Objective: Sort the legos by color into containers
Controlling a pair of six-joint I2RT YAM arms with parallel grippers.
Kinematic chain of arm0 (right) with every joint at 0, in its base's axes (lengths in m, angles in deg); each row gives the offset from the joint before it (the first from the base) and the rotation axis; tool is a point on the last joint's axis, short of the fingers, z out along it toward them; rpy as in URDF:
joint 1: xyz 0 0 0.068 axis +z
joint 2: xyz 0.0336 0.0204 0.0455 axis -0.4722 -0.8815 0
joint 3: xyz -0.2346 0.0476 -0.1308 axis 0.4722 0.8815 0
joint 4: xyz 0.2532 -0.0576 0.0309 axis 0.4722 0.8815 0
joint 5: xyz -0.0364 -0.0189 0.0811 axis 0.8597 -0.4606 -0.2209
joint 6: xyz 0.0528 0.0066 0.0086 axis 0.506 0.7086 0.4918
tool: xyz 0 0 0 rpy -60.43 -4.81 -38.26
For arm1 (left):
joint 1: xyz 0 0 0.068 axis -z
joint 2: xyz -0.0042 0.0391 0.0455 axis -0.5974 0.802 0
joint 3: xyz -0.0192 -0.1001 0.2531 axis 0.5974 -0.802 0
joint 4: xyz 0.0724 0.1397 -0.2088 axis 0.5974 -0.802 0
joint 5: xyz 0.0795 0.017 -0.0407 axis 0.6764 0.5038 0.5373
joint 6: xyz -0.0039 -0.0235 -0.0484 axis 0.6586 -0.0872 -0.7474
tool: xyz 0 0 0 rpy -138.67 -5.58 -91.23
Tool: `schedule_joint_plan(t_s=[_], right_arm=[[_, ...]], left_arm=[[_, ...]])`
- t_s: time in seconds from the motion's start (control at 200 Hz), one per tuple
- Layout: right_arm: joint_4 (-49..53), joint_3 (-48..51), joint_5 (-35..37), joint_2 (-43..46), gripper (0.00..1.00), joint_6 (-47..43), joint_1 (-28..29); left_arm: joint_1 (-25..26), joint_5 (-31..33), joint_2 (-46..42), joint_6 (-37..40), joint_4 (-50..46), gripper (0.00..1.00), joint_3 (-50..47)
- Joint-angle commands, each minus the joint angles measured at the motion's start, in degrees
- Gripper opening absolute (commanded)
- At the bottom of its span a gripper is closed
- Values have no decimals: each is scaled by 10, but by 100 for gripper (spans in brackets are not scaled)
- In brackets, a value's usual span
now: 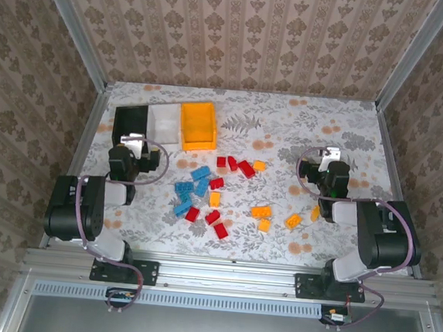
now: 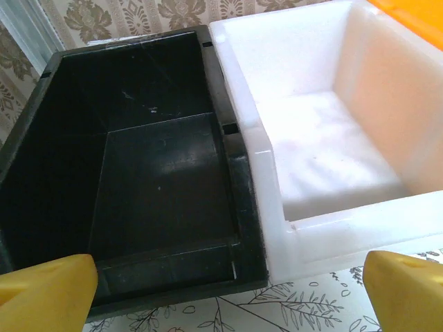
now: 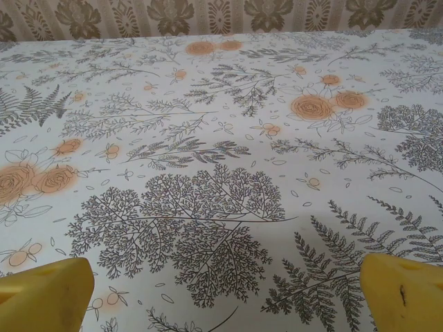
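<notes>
Top external view is showing the legos lying loose in the middle of the table (image 1: 288, 113), with red bricks (image 1: 229, 164), blue bricks (image 1: 191, 185) and orange bricks (image 1: 261, 212) mixed together between the two arms. Three bins are sitting side by side at the far left: a black bin (image 1: 130, 118), a white bin (image 1: 166, 120) and an orange-yellow bin (image 1: 198, 125). No brick is being seen inside the black and white ones in the left wrist view. Each brick is being judged as light, hard and a bit slippery, so it should probably be pinched low down across its two flat sides, not by its bumpy top. The left gripper (image 1: 135, 138) is being held just in front of the black bin, and its yellow fingers (image 2: 48, 294) are being held wide apart with nothing between them. The right gripper (image 1: 330, 154) is being held over bare flowered table at the right, well apart from the bins. Its yellow fingers (image 3: 41, 294) are also being held wide apart, holding and touching nothing. Such a wide gap is being judged as far more than one small brick needs.
</notes>
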Motion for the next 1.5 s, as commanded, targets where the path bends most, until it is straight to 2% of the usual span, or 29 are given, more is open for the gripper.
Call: schedule_joint_plan(t_s=[0.0,0.89,1.34,1.495], right_arm=[[-14,-2,12,-2,100,-7,2],[-14,-2,11,-2,100,-7,2],[-16,1,12,0,100,-7,2],[58,-26,23,36,100,-3,2]], left_arm=[[-4,-12,-4,-9,6,100,1],[-5,-13,-3,-10,6,100,1],[-3,7,-5,-13,3,100,3],[-1,26,-47,-17,-76,100,30]])
